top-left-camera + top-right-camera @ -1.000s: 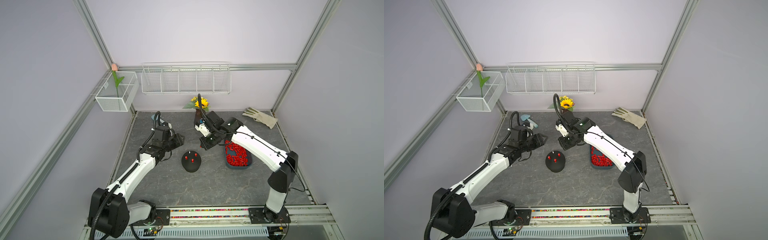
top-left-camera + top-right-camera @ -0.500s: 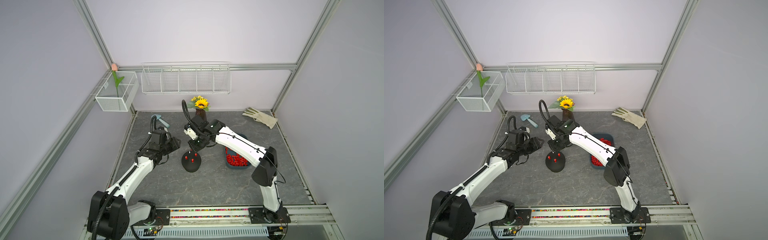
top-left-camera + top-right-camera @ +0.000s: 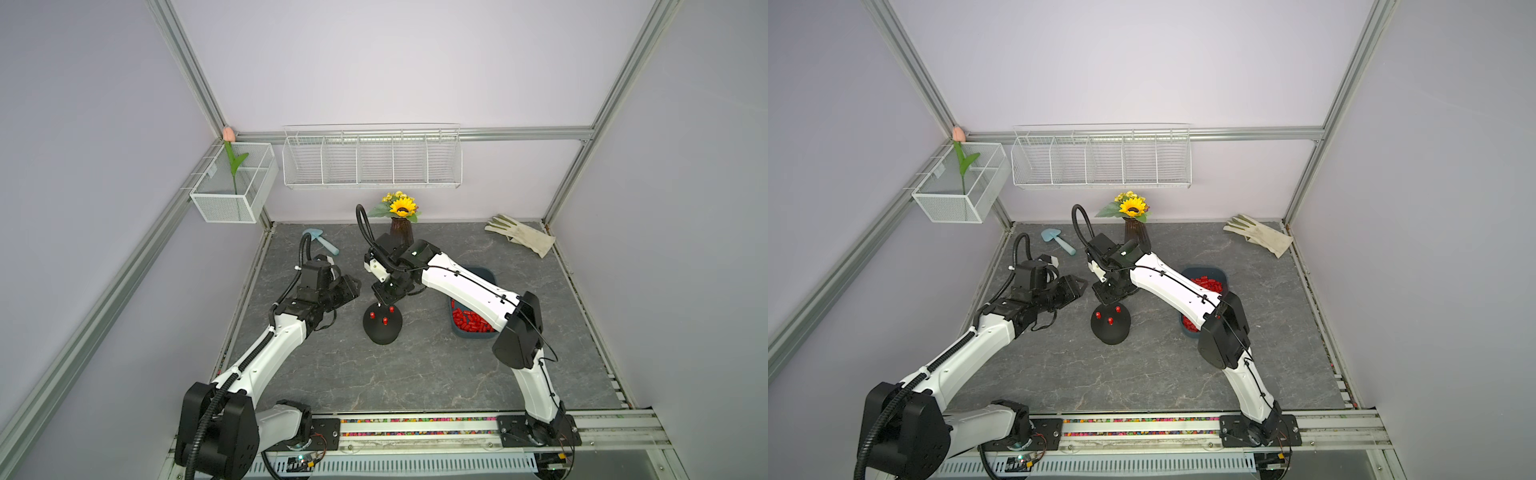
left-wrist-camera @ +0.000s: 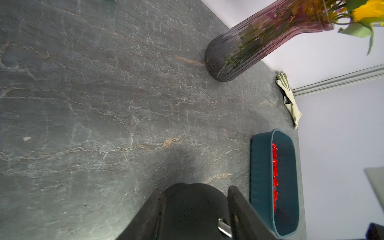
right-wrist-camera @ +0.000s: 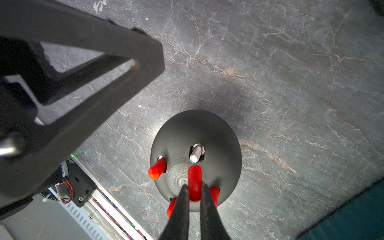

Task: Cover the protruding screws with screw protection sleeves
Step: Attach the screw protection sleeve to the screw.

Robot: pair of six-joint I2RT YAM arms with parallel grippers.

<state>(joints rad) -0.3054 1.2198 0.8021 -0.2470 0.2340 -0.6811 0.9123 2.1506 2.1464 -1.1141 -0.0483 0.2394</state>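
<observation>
One screw (image 5: pixel 196 154) stands bare on the dome (image 5: pixel 218 145). The other three wear red sleeves (image 5: pixel 158 168). The right claw (image 5: pixel 194 196) hangs just above the dome's crown, its tips pressed onto a fourth sleeve (image 5: pixel 194 178) and pinching its rear half. That sleeve's free end points at the bare screw and lies just short of it, not yet over it.

The left claw (image 5: pixel 87 68) hovers beside the dome, on the side away from the tray (image 3: pixel 482 274). Its jaws are spread and hold nothing. The tray lies near the dome's opposite side, with loose sleeves (image 3: pixel 469 326) heaped in it.

The pinched sleeve can be made out only in the right wrist view. In both top views the dome (image 3: pixel 380 334) (image 3: pixel 1111 334) shows three red caps, and the right claw (image 3: pixel 384 293) (image 3: pixel 1106 295) overhangs its far edge. In the left wrist view the dome (image 4: pixel 195 199) appears between the left claw's fingers (image 4: pixel 156 209). Beyond the dome that view shows the vase (image 4: pixel 249 45), the glove (image 4: pixel 289 99) and the tray's long wall (image 4: pixel 254 166).
</observation>
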